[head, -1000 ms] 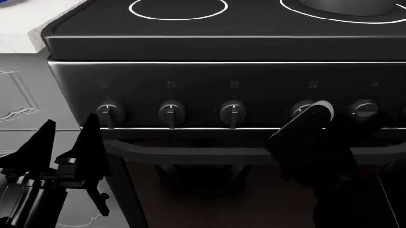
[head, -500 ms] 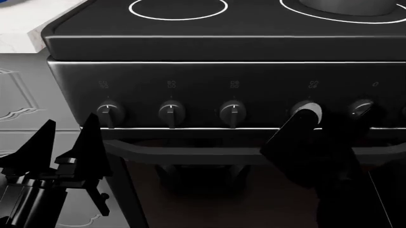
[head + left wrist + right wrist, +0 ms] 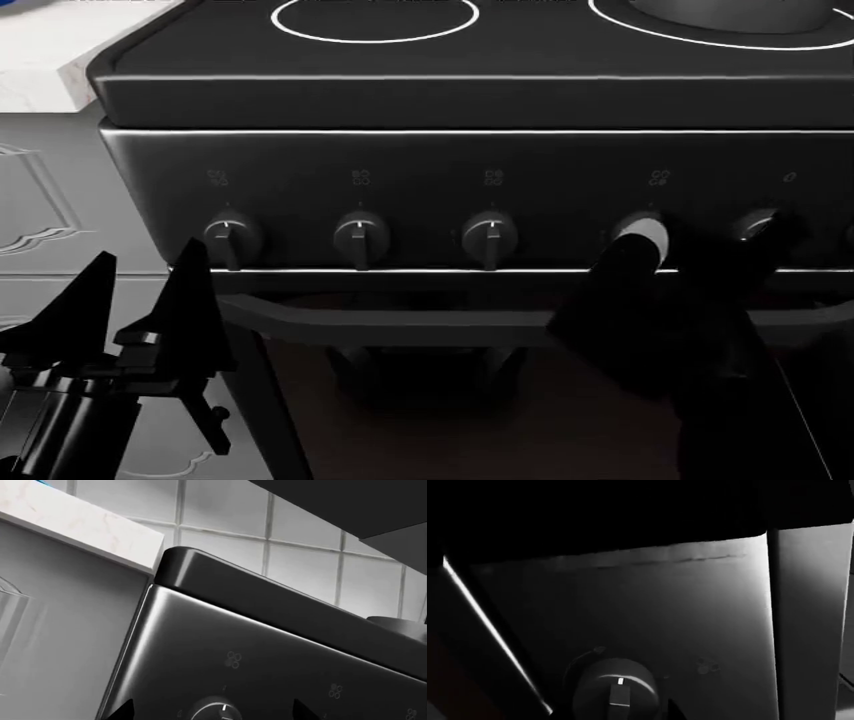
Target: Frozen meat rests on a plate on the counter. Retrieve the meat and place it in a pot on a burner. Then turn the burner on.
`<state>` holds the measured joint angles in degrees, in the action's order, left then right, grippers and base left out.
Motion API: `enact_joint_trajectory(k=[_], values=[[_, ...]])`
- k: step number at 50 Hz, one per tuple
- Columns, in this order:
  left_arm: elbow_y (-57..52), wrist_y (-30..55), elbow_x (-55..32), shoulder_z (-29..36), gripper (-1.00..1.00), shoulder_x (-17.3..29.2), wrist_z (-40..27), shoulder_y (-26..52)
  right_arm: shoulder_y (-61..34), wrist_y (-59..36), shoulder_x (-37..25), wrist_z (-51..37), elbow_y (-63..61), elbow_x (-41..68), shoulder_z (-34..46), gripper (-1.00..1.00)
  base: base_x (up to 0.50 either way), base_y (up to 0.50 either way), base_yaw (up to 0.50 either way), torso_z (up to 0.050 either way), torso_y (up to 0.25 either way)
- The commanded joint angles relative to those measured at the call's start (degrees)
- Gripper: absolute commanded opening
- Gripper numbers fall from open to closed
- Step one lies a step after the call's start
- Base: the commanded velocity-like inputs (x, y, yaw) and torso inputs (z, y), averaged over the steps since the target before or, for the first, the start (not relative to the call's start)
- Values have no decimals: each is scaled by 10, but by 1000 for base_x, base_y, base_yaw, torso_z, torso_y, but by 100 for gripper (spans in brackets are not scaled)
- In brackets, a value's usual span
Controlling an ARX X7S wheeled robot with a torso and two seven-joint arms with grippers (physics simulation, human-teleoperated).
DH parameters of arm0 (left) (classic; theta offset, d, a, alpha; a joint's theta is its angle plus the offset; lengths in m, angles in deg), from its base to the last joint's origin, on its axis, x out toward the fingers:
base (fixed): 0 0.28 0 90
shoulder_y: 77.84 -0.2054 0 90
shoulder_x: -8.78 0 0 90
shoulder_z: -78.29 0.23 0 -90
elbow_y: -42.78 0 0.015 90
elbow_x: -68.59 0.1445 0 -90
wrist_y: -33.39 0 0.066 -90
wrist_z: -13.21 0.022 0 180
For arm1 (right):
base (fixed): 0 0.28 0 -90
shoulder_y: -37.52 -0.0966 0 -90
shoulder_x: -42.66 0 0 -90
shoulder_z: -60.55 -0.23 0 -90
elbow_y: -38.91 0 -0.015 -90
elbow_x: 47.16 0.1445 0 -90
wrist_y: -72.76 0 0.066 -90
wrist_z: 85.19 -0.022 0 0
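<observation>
The dark grey pot [image 3: 727, 10] stands on the cooktop's right burner [image 3: 627, 28], cut off by the top of the head view. The meat is out of view. Only a blue sliver of the plate [image 3: 44, 482] shows on the white counter [image 3: 80, 527]. My right gripper [image 3: 701, 250] is up against the stove's knob row, open. One finger [image 3: 625, 272] overlaps the fourth knob [image 3: 643, 230] and the other covers the fifth. A knob [image 3: 617, 692] sits between the fingertips in the right wrist view. My left gripper [image 3: 140, 290] hangs open and empty, low at the stove's left corner.
Three more knobs [image 3: 358, 238] line the black front panel, above the oven door handle [image 3: 400, 325]. A second burner ring [image 3: 374, 20] lies on the cooktop's left half. White cabinet fronts [image 3: 40, 200] adjoin the stove on the left. Tiled wall [image 3: 220, 515] rises behind it.
My right gripper has edged left and closer to the panel, its finger now covering more of the fourth knob and the other hiding part of the fifth. The left arm has not moved.
</observation>
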<state>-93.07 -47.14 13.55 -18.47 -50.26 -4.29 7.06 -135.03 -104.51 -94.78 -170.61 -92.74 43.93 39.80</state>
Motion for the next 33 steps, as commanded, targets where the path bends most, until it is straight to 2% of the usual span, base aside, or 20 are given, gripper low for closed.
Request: enact_joint_trajectory(k=[1,4,6,9,11,12,13,24,33], values=[[0,-2,0,1,100,1,0,0,-44,-26,-3,-46,-74,-30,-48,100,0,0,0,0,0],[0,-2,0,1,100,1,0,0,-66,-14,-14,-46,-81,-7,-36,100,0,0,0,0,3],[-2,-2,-1,1,100,2,-1,-1,-125,32,-31,-46,-88,6,32,100,0,0,0,0,0],[-5,-3,-2,1,100,2,-2,-2,-307,166,-45,-46,-102,26,247,100,0,0,0,0,4],[-6,-3,-2,1,100,3,-2,-2,-478,312,-8,-46,-113,34,419,100,0,0,0,5,0],[-7,-3,-2,0,100,3,-2,-3,-524,353,8,-46,-118,38,505,100,0,0,0,0,10],[-7,-4,-2,0,100,3,-2,-3,-524,348,5,-46,-122,46,515,100,0,0,0,0,0],[-19,-6,-2,-1,100,6,-4,-9,-524,295,-34,-46,-163,140,412,100,0,0,0,0,0],[-42,-10,3,-4,100,10,-6,-18,-524,199,-103,-46,-183,255,266,100,0,0,0,0,0]])
